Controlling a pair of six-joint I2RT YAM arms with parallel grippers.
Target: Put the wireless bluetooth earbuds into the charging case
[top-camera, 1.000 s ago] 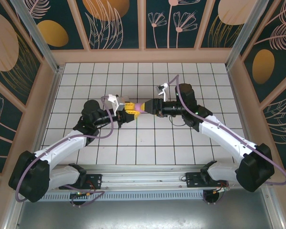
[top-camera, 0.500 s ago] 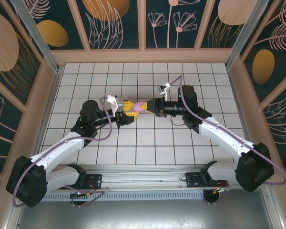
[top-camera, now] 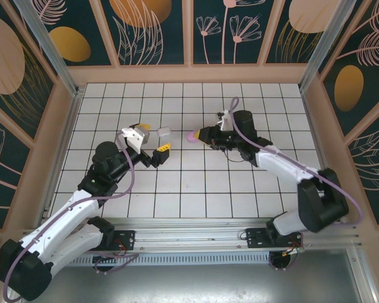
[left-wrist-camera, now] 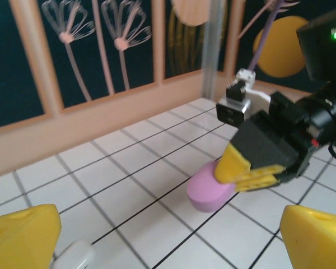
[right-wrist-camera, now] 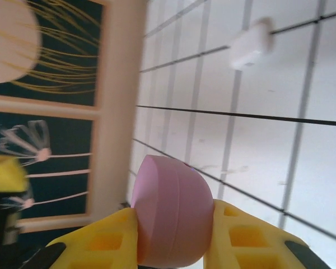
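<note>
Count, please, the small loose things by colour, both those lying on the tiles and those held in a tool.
Purple: 1, the purple case, pinched in the right tool.
White: 1, the white item, lying on the tiles near the open left tool.
Total: 2.

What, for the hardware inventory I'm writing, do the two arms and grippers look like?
The left arm and right arm both have white shells between bulky black joints, and a purple cable loops along each. The left gripper and right gripper are black blocks with yellow fingers. A small silver-and-black camera sits on each wrist. A green light glows on the right arm's housing.
</note>
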